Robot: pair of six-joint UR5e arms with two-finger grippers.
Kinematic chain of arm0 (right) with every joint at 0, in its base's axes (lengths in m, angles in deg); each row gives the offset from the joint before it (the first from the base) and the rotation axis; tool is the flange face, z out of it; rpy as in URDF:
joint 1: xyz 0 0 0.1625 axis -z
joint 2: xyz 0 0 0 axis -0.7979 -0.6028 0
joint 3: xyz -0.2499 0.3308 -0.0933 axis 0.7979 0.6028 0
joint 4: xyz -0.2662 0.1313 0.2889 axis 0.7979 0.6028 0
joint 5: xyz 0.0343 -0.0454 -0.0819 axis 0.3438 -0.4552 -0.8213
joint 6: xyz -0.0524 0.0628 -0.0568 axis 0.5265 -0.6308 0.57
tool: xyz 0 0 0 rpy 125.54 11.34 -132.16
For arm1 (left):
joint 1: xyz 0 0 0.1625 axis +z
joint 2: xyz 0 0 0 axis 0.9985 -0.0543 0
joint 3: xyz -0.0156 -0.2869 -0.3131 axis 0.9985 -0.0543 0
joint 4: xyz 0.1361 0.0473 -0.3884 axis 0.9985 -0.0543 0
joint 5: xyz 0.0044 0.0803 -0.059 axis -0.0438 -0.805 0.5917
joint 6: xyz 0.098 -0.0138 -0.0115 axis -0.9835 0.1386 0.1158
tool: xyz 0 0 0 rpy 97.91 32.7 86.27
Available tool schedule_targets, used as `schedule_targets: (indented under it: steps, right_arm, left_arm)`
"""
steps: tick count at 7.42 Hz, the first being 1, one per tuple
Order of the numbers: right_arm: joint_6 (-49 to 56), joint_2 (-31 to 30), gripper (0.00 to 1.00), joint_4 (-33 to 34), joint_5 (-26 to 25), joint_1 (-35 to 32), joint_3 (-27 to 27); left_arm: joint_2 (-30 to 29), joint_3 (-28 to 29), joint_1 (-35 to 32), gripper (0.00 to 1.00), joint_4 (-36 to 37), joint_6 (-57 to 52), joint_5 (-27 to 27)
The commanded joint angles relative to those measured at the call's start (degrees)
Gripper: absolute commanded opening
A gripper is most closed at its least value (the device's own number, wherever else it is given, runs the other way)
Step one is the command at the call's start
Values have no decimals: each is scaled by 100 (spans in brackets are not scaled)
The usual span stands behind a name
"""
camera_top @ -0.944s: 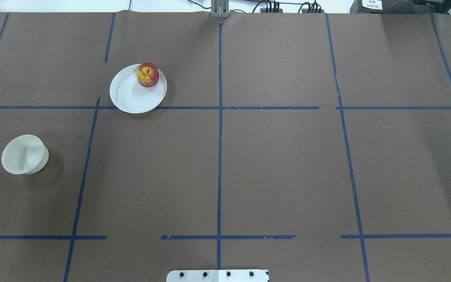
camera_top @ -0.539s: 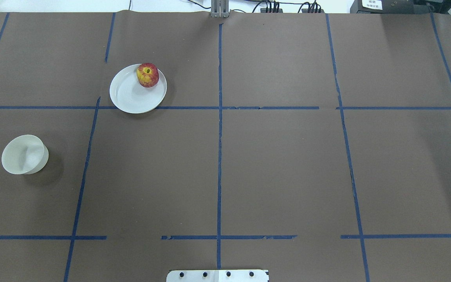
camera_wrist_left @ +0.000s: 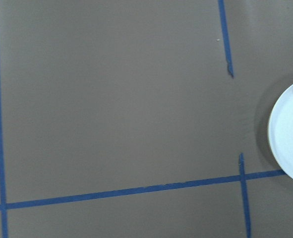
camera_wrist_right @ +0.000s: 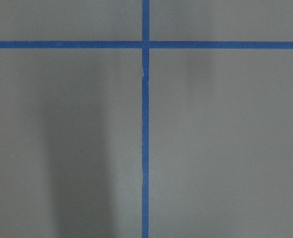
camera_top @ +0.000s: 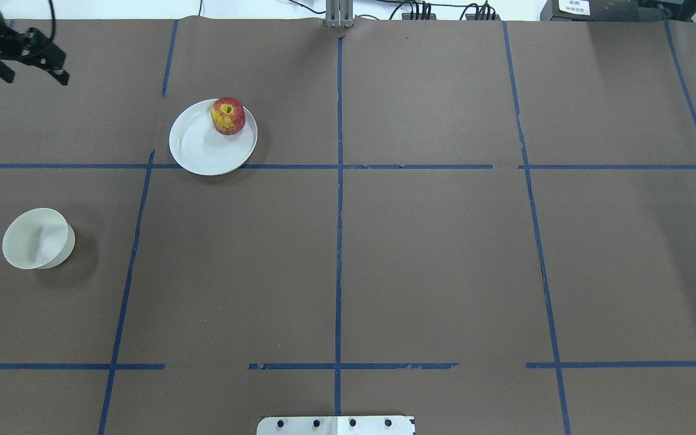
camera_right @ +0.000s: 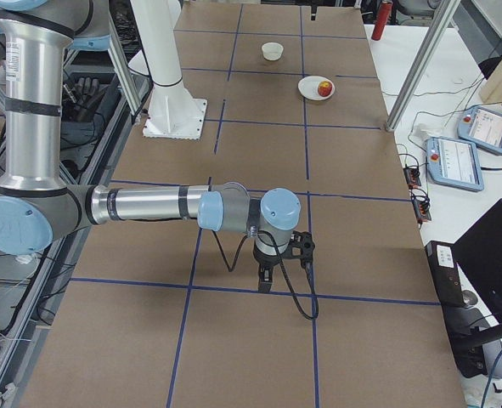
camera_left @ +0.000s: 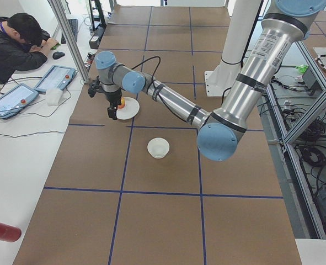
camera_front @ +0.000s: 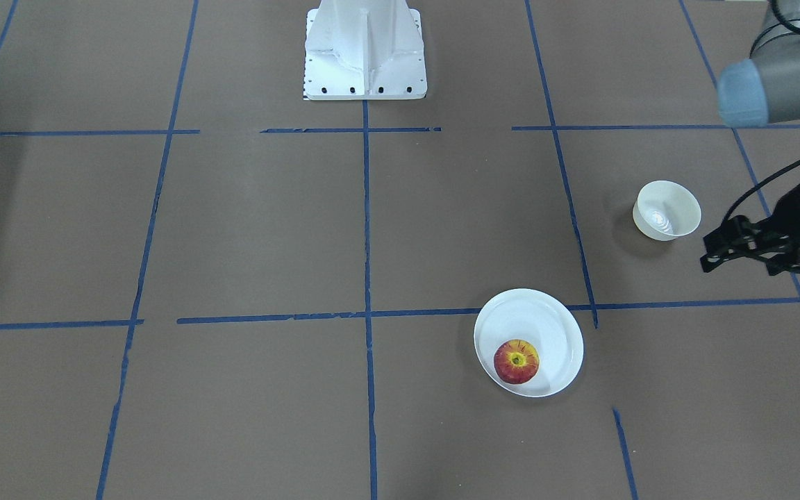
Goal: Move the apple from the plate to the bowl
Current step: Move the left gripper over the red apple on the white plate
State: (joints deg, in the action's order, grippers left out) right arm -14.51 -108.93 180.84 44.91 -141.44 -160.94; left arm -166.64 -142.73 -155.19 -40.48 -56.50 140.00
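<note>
The red apple (camera_top: pixel 228 115) with its yellow stem patch sits on the far right part of the white plate (camera_top: pixel 203 151). Both also show in the front view, apple (camera_front: pixel 516 361) and plate (camera_front: pixel 539 323). The empty off-white bowl (camera_top: pixel 38 238) stands near the table's left edge, apart from the plate, and also shows in the front view (camera_front: pixel 667 210). My left gripper (camera_top: pixel 35 77) is open and empty, high over the far left corner, left of the plate; it also shows in the front view (camera_front: pixel 705 254). My right gripper (camera_right: pixel 283 255) shows only in the right side view, far from all of them; it is open and empty.
The robot's white base mount (camera_front: pixel 364 48) stands at the near middle edge. Blue tape lines cross the brown table. My left arm's elbow (camera_front: pixel 775 90) hangs over the table's left end. An operator (camera_left: pixel 14 47) sits beside the far edge with tablets.
My left gripper has come into the overhead view at the far left corner. The apple, plate and bowl have not moved.
</note>
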Motion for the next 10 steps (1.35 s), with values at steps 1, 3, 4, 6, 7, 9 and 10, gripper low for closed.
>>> schedule_targets:
  steps: [1,3,4,6,7,9,10]
  right_arm:
    - [5,0,100,0,0,0,-1]
    - [-4,0,100,0,0,0,-1]
    - [5,0,100,9,0,0,-1]
    - [5,0,100,9,0,0,-1]
    - [5,0,100,0,0,0,-1]
    - [5,0,100,9,0,0,-1]
    - [-4,0,100,0,0,0,-1]
  left_arm:
    - [-1068,970,465,100,21,770,-25]
    - [-1658,1857,939,100,-459,1506,-69]
    - [-1739,2184,1055,100,-932,1780,-313]
    - [-1827,2773,1318,100,-1821,2422,-403]
    - [-1871,2854,1432,100,-1999,2616,-595]
    - [-2116,3291,1617,100,-2219,2820,-658]
    - [-2213,3512,1662,100,-2412,2916,-876]
